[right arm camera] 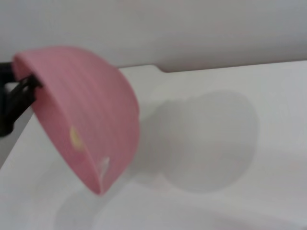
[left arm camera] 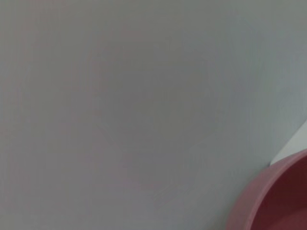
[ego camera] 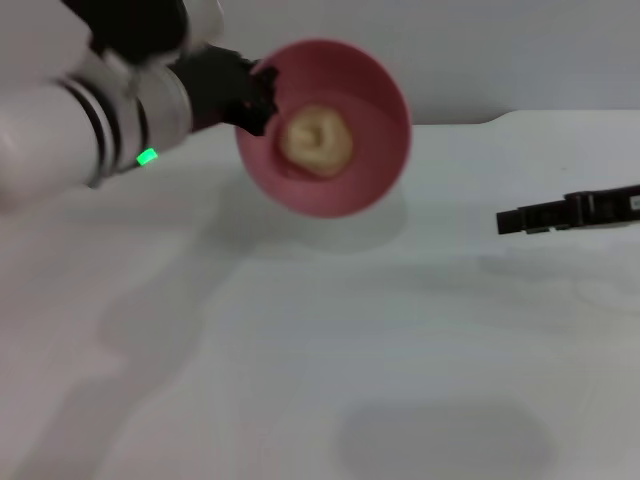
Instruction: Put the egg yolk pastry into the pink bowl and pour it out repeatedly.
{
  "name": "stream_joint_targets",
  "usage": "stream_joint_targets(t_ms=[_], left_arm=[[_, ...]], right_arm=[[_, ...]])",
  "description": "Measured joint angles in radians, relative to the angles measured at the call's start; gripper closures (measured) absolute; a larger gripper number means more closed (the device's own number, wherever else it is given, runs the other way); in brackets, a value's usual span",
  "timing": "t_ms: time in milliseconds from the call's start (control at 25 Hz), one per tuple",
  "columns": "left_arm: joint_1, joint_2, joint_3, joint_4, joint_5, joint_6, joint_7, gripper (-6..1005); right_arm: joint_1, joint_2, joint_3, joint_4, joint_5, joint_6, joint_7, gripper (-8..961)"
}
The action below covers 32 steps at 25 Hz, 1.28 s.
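The near part of the table (ego camera: 300, 400) carries only a faint shadow; the action sits farther back. To the right, the right gripper (ego camera: 512, 220) lies low over the table, well apart from the work, and whether its fingers are parted cannot be told. Farther back on the left, the left gripper (ego camera: 255, 95) is clamped on the rim of the bowl (ego camera: 375, 150) and holds it lifted and steeply tipped, its mouth turned toward the head camera and downward. The pastry (ego camera: 315, 138) lies inside, against the floor of the bowl, near its middle, away from the gripped rim. The relation that matters is the tilt — the low lip of the bowl points down and away from the left gripper, so the pastry's way out runs across the bowl from the hand toward that lip. The right wrist view shows the bowl (right arm camera: 86, 115) from outside, rim slanting down over the table, clear of it. Judged from this, the pour is under way but the pastry has not yet left — a little more roll of the left wrist seems needed.
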Motion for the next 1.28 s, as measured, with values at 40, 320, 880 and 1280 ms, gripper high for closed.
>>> stream_joint_targets(t_ms=[40,320,880,1280], left_arm=[[0.021,0.0,0.032,0.004,0.007,-0.054,0.019,1000],[0.171,-0.007,0.317,-0.123,0.167,-0.764,0.234,1002],[-0.005,-0.017,0.608,-0.608,-0.002,-1.441,0.802,1001],[0.014,-0.005,0.375,-0.354,-0.479,-1.07,0.748,1001]], right_arm=[[0.0,0.0,0.0,0.0,0.0,0.0,0.0,367],[-0.016,0.0,0.038,0.005,-0.019,0.003,-0.002,367],[-0.014,0.001,0.04,0.006,-0.021,0.016,-0.003,366],[0.006,0.001,-0.008,0.014,-0.016,0.024,-0.017,366]])
